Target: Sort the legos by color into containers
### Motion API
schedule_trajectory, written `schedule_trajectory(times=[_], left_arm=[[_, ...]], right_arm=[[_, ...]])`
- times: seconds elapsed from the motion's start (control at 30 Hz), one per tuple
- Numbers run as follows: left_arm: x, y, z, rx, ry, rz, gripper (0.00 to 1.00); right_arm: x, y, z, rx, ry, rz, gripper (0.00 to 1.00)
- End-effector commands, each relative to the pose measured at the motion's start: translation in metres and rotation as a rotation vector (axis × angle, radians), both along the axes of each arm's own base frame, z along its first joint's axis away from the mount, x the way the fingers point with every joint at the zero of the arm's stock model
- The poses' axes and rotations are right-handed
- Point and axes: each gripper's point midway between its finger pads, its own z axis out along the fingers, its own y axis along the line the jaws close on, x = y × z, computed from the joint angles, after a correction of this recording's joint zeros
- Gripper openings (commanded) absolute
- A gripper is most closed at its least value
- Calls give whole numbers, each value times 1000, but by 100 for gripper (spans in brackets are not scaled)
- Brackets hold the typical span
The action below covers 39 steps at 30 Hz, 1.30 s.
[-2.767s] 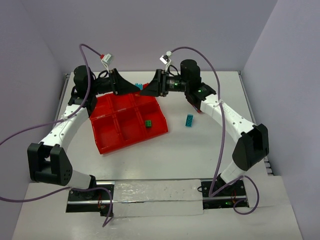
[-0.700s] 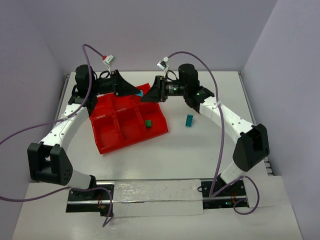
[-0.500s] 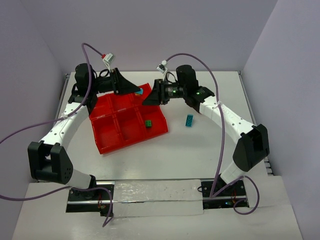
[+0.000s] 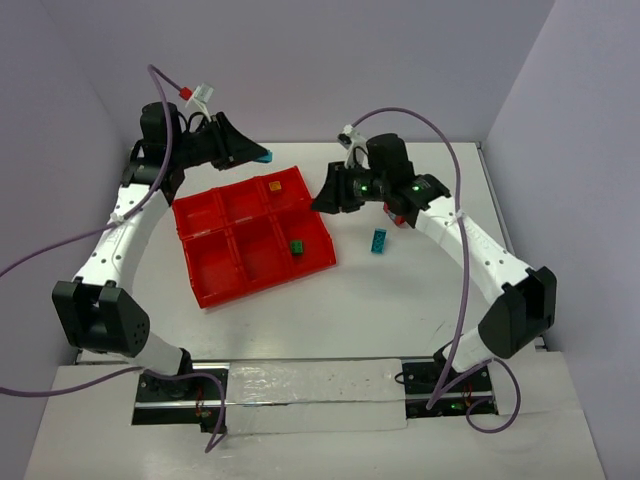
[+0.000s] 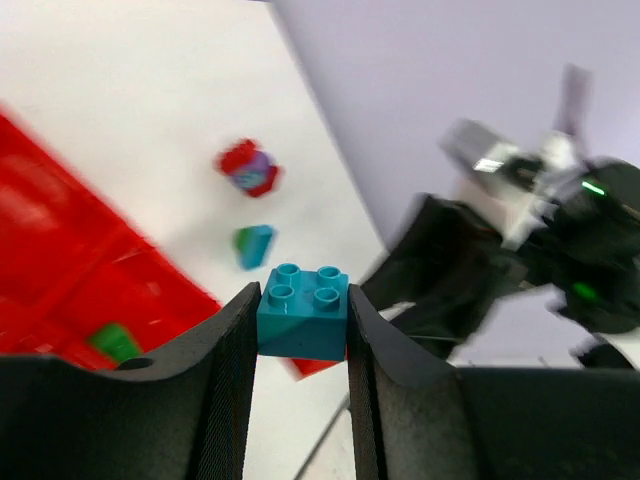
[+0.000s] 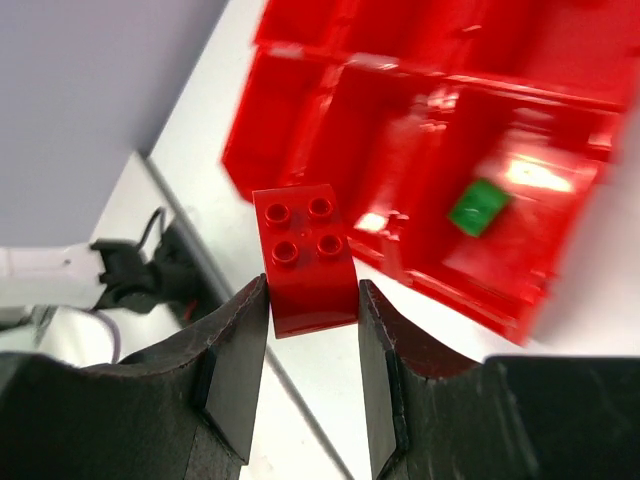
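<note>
I'm pinching a small teal-blue studded plastic brick (image 5: pixel 301 325) in the left claw (image 5: pixel 301 290), above the tabletop (image 4: pixel 400 300) behind the bright red six-compartment plastic tray (image 4: pixel 205 290). Right claw (image 6: pixel 311 290) is clamping a red studded brick (image 6: pixel 305 255) beside the tray's right edge. Holding both high, probably for dropping into separate compartments.

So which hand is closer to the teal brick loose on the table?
Right. The right hand hovers left of the loose teal brick; the left hand is beyond the tray, at its far edge.
</note>
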Motion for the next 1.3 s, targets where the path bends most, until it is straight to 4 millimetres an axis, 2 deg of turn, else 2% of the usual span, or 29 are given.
schedule_trajectory(times=[0.0, 0.13, 0.17, 0.23, 0.3, 0.43, 0.5, 0.6, 0.67, 0.8, 0.87, 0.97, 1.03, 1.13, 1.17, 1.23, 1.27], left_arm=[[29, 40, -47, 237, 132, 263, 0], [48, 56, -81, 321, 223, 387, 0], [50, 60, -84, 335, 229, 411, 0], [63, 70, -104, 378, 267, 484, 0], [73, 75, -124, 419, 304, 518, 0], [87, 89, -148, 475, 338, 616, 0], [94, 93, -166, 500, 367, 643, 0], [104, 95, -175, 519, 374, 666, 0], [113, 96, -190, 547, 397, 681, 0], [117, 100, -215, 600, 435, 698, 1], [117, 102, -220, 613, 439, 707, 10], [122, 104, -221, 616, 421, 724, 14], [127, 106, -221, 632, 408, 746, 8], [140, 108, -228, 669, 405, 762, 7], [144, 109, -231, 681, 408, 764, 9], [148, 109, -238, 704, 414, 766, 20], [149, 109, -242, 711, 414, 766, 35]], right_arm=[[10, -58, 12, -142, -96, -227, 0], [6, -74, 21, -144, -118, -290, 0], [6, -75, 22, -143, -118, -293, 0], [4, -73, 22, -134, -109, -285, 0], [1, -71, 21, -126, -100, -270, 0], [-2, -65, 19, -109, -86, -237, 0], [-5, -59, 17, -102, -76, -217, 0], [-8, -53, 15, -107, -73, -202, 0], [-11, -46, 12, -114, -66, -188, 0], [-15, -33, 11, -119, -65, -164, 0], [-16, -27, 10, -120, -65, -150, 0], [-20, -13, 6, -124, -55, -117, 0], [-26, 0, 2, -128, -47, -84, 0], [-30, 12, -2, -132, -39, -62, 0], [-31, 14, -3, -129, -36, -58, 0], [-34, 17, -5, -124, -27, -52, 0], [-34, 18, -6, -122, -23, -53, 0]])
